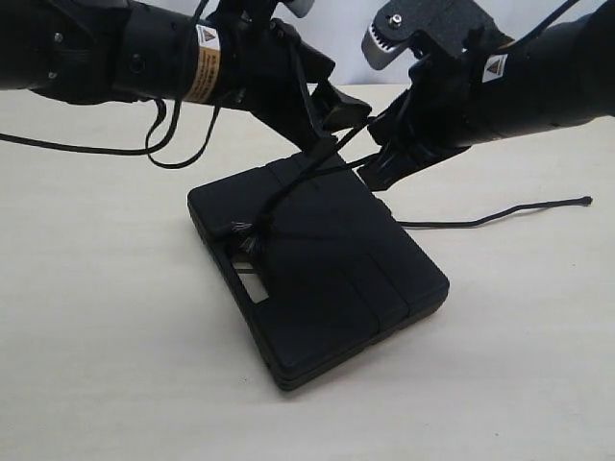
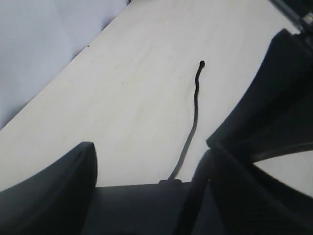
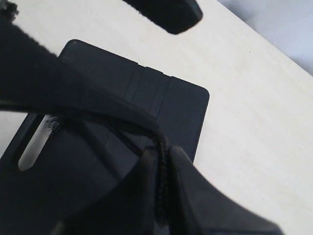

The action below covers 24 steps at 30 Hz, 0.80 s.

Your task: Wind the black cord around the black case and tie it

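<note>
The black case (image 1: pixel 327 259) lies flat on the table, handle slot (image 1: pixel 252 285) toward the near left. The black cord (image 1: pixel 288 192) rises from a frayed tuft (image 1: pixel 245 235) beside the slot, slanting up over the lid to the two grippers above the case's far edge. My right gripper (image 3: pixel 160 154) is shut on the braided cord (image 3: pixel 160 181); the exterior view shows this gripper (image 1: pixel 370 168) just right of centre, near the top. My left gripper (image 1: pixel 332 130) hangs just left of it, and its wrist view shows the left gripper (image 2: pixel 146 156) open, fingers wide apart over the case edge (image 2: pixel 142 205).
The cord's free tail (image 1: pixel 500 216) trails right across the pale table (image 1: pixel 96 317) and ends in a small knot (image 1: pixel 586 200); the left wrist view shows that knot (image 2: pixel 201 63) too. Thin arm cables (image 1: pixel 163 144) hang at the back left.
</note>
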### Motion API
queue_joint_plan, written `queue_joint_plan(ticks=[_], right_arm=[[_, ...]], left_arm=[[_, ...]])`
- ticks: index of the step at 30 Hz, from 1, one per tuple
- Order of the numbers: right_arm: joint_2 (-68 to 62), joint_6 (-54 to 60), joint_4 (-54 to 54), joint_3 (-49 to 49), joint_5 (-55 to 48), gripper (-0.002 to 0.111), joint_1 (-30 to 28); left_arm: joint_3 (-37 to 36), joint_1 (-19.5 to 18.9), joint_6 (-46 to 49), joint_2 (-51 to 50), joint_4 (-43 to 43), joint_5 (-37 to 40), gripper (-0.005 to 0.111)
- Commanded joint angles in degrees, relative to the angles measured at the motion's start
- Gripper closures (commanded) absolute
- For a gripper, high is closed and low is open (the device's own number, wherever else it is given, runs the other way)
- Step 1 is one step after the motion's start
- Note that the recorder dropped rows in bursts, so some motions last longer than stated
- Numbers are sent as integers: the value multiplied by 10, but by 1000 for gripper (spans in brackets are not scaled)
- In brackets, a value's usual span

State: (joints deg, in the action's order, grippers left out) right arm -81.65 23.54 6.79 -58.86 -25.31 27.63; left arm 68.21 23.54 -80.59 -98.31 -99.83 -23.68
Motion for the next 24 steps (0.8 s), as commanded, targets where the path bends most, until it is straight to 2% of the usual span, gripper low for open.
queue_joint_plan(ticks=[1, 3, 4, 5, 7, 9, 10, 12, 14, 16, 18, 19, 20, 21, 22, 24], right_arm=[[5, -4, -2, -4, 12, 104, -5], [5, -4, -2, -4, 12, 104, -5], [5, -4, -2, -4, 12, 104, -5], [5, -4, -2, -4, 12, 104, -5], [5, -4, -2, -4, 12, 104, -5], [5, -4, -2, -4, 12, 104, -5], [5, -4, -2, -4, 12, 104, -5], [5, -4, -2, -4, 11, 104, -5], [5, -4, -2, -4, 8, 104, -5], [5, -4, -2, -4, 11, 104, -5], [5, -5, -2, -4, 11, 104, -5], [5, -12, -2, -4, 11, 104, -5], [5, -19, -2, -4, 9, 104, -5], [5, -19, -2, -4, 8, 104, -5], [5, -19, -2, -4, 7, 104, -5], [5, -19, -2, -4, 5, 104, -5]], left_arm=[[-12, -31, -25, 20, -1, -29, 45], [-12, -68, -56, 35, -1, -111, 52], [-12, -96, -69, 39, -1, -179, 56], [-12, -109, -72, 39, -1, -221, 56], [-12, -149, -102, 39, -1, -353, 56], [-12, -174, -126, 39, -1, -428, 56], [-12, -179, -126, 41, -1, -412, 56], [-12, -182, -123, 51, -1, -287, 58], [-12, -174, -65, 76, -1, -77, 68], [-16, -150, -11, 101, -1, 273, 83], [-21, -130, 52, 96, 3, 486, 87], [-21, -125, 117, 87, 31, 559, 87], [-21, -122, 196, 77, 88, 597, 87], [-10, -122, 406, 58, 256, 601, 87], [0, -122, 531, 51, 402, 598, 87], [18, -122, 878, 33, 739, 610, 87]])
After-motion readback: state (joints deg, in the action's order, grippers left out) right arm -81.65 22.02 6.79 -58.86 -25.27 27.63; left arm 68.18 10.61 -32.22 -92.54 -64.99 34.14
